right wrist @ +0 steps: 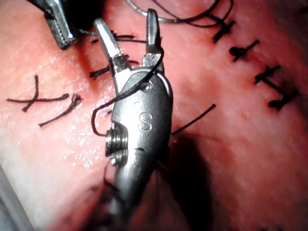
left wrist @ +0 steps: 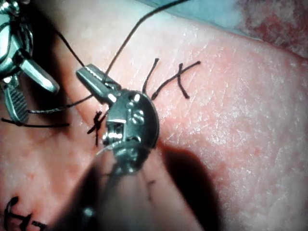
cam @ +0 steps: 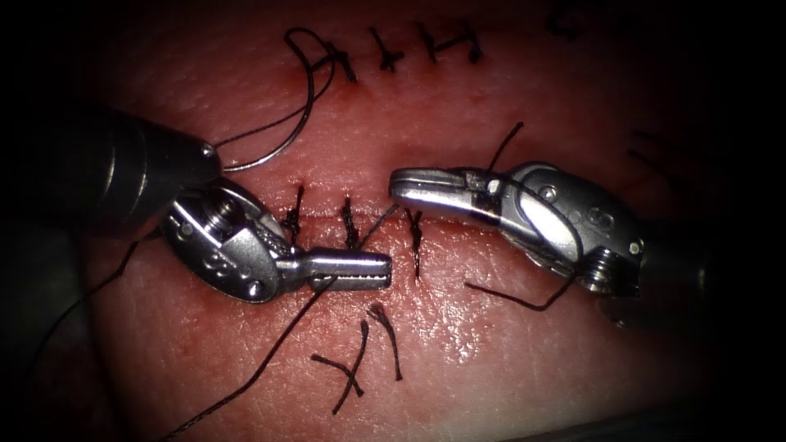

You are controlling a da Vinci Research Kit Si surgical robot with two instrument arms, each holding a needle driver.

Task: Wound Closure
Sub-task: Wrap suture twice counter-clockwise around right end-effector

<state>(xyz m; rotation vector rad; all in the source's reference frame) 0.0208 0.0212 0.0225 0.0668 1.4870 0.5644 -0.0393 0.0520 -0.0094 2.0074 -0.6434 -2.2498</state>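
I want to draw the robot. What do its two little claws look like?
Both are shiny silver metal. The left arm's tool has a rounded wrist with small screws and slim, ridged jaws. The right arm's tool looks much the same, with a letter S stamped on its wrist. Each sits on a long dark shaft.

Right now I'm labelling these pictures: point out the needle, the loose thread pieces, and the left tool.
needle (cam: 278, 151): endoscope view, mid-curve, lying on the tissue.
loose thread pieces (cam: 354, 372): endoscope view, where two cross.
left tool (cam: 348, 268): endoscope view, its end effector, holding the thread.
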